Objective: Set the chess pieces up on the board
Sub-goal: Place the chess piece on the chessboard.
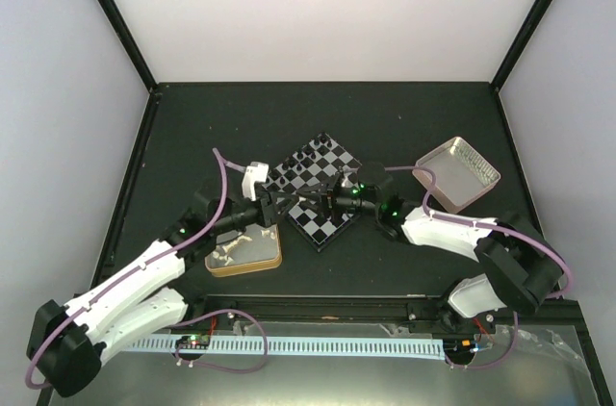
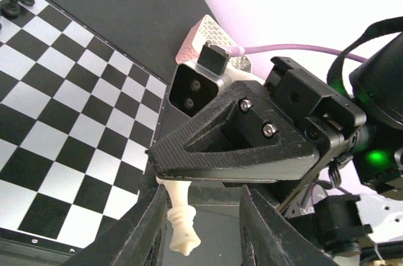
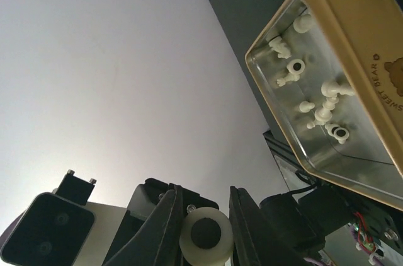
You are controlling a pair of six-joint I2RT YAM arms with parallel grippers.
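Lying in the gold-rimmed tin (image 3: 359, 45) are cream-white chess pieces (image 3: 329, 89).

We see soft, even light with no hard shadows. The white walls (image 1: 327, 2) glow bright, while the black desk (image 1: 414, 117) stays dim and swallows detail. The silver tray (image 1: 460, 173) carries a pale sheen. In the left wrist view the board (image 2: 69, 115) is sharp, the left end effector (image 2: 201, 200) at the bottom edge is soft, and a green lamp (image 2: 376, 156) blooms. In the right wrist view the wall is washed out, the tin (image 3: 352, 39) is crisp, and the cream piece (image 3: 203, 236) is slightly soft.
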